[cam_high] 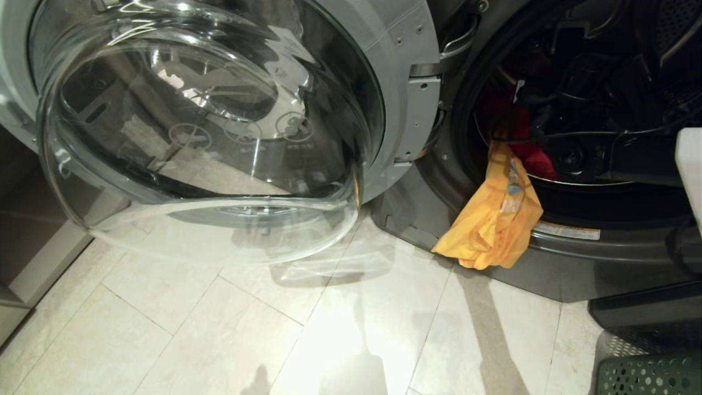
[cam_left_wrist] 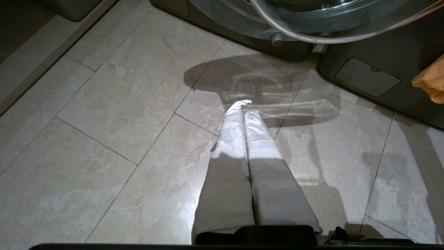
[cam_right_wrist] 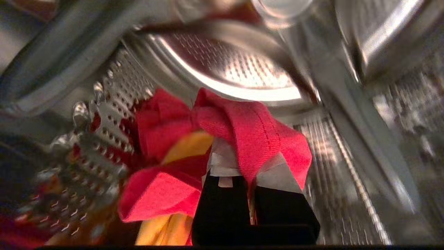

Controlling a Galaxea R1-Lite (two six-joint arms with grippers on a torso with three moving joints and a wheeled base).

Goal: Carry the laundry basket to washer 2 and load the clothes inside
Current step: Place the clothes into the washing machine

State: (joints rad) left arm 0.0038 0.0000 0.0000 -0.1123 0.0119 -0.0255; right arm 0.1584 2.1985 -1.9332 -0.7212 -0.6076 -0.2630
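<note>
The washer (cam_high: 417,219) stands with its glass door (cam_high: 208,126) swung wide open to the left; its number label is out of view. My right arm reaches into the dark drum opening (cam_high: 576,109). Inside the steel drum (cam_right_wrist: 229,66), my right gripper (cam_right_wrist: 248,163) is shut on the pink-red garment (cam_right_wrist: 249,128), which drapes over its fingertips. The yellow-orange garment (cam_high: 496,219) hangs out over the door rim towards the floor, with red cloth (cam_high: 535,159) just above it. A corner of the green laundry basket (cam_high: 650,376) shows at the bottom right. My left gripper (cam_left_wrist: 244,109) hangs shut and empty over the tiles.
The open door juts out over the pale tiled floor (cam_high: 219,329) in front of the machine. A low grey plinth (cam_high: 33,263) runs along the left. A white part of my own body (cam_high: 691,164) shows at the right edge.
</note>
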